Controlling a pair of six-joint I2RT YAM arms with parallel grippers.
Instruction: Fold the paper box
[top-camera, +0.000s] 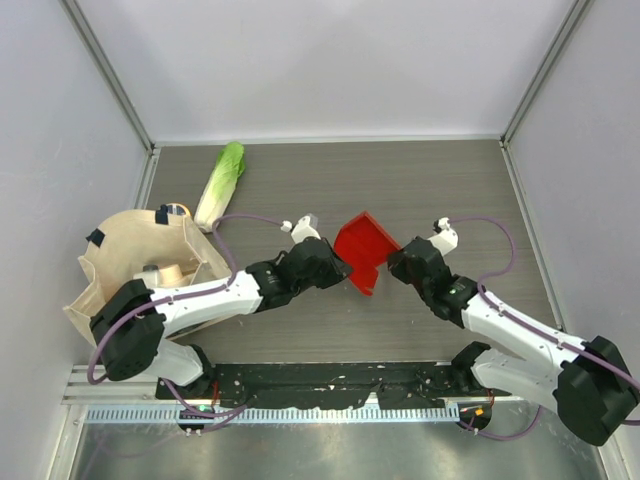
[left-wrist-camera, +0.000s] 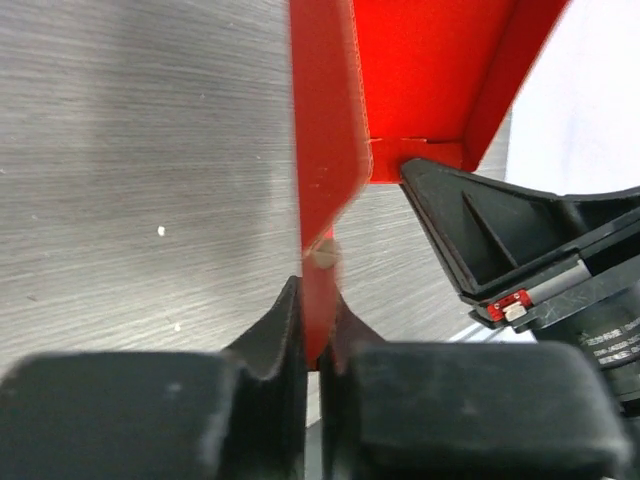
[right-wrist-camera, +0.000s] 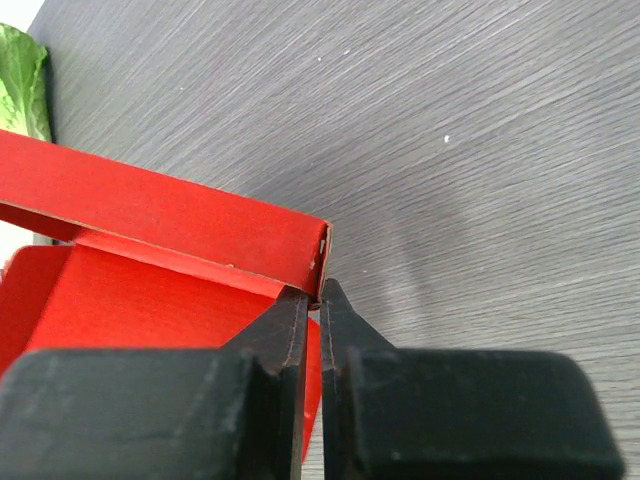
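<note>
Paper box (top-camera: 365, 245), bright red, is held over the table (top-camera: 450, 190) between the two claws, just right of the left claw (top-camera: 343, 270) and just left of the right claw (top-camera: 393, 262). In the top view its long axis is seen running roughly near-to-far, with a narrow flap pointed toward the arm bases and the wider corner pointed away. In the left wrist view the left claw is seen closed on a thin upright flap edge that runs straight ahead from its fingers, and the right claw's black body is shown just right of that flap. In the right wrist view the right claw is seen pinched shut on a wall corner, with the box interior left of its fingers. A beige tote bag (top-camera: 150, 262), well left of the left claw, is shown only from above. A leafy vegetable (top-camera: 220, 182) is also caught at the right wrist view's far left.
</note>
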